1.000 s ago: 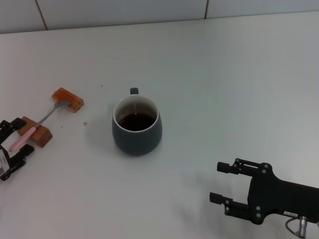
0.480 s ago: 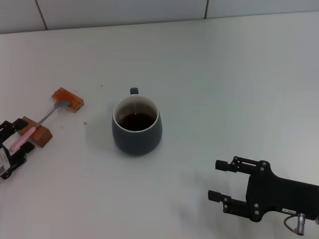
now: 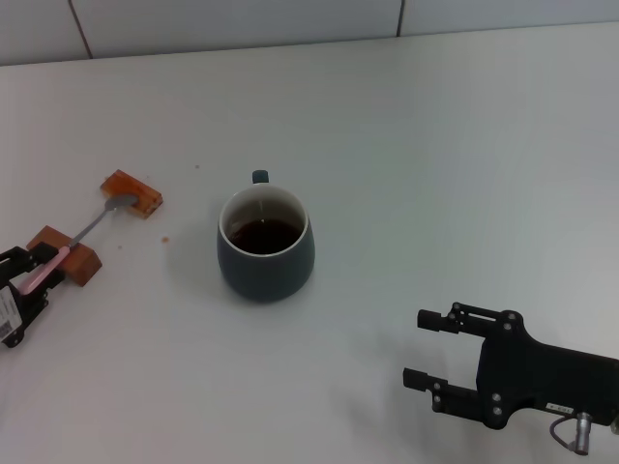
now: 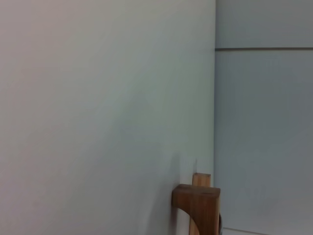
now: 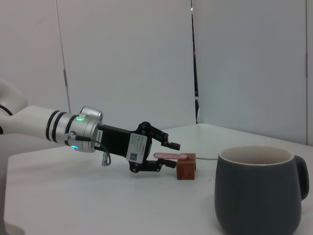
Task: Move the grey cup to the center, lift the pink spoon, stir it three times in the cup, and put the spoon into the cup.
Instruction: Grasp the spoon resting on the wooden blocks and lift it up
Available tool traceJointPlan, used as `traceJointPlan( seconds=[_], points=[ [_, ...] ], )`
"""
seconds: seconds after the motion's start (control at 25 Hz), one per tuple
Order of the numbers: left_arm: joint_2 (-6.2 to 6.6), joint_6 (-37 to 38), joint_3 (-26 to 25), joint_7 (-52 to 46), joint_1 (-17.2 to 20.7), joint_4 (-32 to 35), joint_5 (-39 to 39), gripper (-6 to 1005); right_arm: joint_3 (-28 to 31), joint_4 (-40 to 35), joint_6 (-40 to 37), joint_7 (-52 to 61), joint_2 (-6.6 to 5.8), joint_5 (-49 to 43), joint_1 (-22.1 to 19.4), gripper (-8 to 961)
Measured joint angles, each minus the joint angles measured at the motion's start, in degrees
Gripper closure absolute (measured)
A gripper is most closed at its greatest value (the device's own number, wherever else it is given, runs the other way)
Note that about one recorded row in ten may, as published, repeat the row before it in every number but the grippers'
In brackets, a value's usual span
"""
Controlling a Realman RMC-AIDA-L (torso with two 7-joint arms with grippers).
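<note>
Well left of the grey cup (image 3: 265,244), the pink spoon (image 3: 60,254) lies across two wooden blocks (image 3: 132,192); the left gripper (image 3: 27,281) straddles its handle, jaws apart; the right gripper (image 3: 423,349) hovers open near the cup

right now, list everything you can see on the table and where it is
cup: one, dark blue-grey, white inside, dark liquid in it, mid table, handle facing away from the robot
spoon: one, metal with pink handle, resting across the two blocks, far left
blocks: two, orange-brown, left of the cup
table: white, tiled wall behind
left gripper: black, at the left edge, fingers either side of the pink handle end
right gripper: black, open, hanging near right of the cup, nothing in it
</note>
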Motion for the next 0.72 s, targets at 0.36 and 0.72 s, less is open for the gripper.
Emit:
traceJointPlan(
  seconds=[0.36, 0.72],
  points=[
    [-0.03, -0.08, 0.09, 0.10, -0.28, -0.63, 0.02, 657, 0.12, 0.20, 0.15, 0.00, 0.08, 0.00, 0.08, 277],
    [-0.02, -0.76, 0.09, 0.53, -0.29, -0.63, 0.01, 731, -0.07, 0.44, 0.78, 0.40, 0.09, -0.09, 0.52, 277]
  ],
)
